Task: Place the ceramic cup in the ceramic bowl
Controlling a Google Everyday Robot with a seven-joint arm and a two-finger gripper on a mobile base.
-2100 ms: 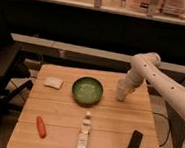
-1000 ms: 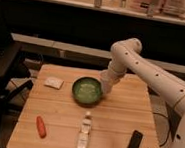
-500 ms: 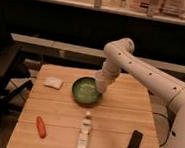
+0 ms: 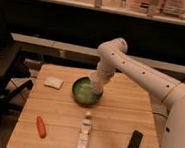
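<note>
Since half a second back, the arm (image 4: 136, 73) has shifted slightly left, and its tip sits over the bowl. Two seconds back it was out near the bench's right edge. We mark the gripper (image 4: 95, 85) at the right inner side of the ceramic bowl (image 4: 78, 98), well above rim level. Claw state: we cannot tell, because the white tip reads as one pale mass.

We cannot pick out the ceramic cup apart from that pale mass. It has gone from its spot near the right edge, where it stood two seconds back.

The bowl sits upright on the wooden bench (image 4: 116, 116), around mid-width and closer to the far edge than the near one, same place as before. Its inside is lighter green and its rim is dark.

- **White packet** (image 4: 53, 82): lies flat toward the far-left corner, left of the bowl, not touching it.
- **Orange-red stick** (image 4: 41, 126): lies toward the near-left corner, close to the left edge.
- **Pale bottle** (image 4: 83, 133): lies on its side at the middle of the near edge, with its long axis pointing at the bowl, clear of it.
- **Black slab** (image 4: 135, 143): lies flat toward the near-right corner.

None of these four has shifted.

A black chair (image 4: 0, 73) stands just off the left edge. The robot's white body (image 4: 180, 129) stands at the right edge.
</note>
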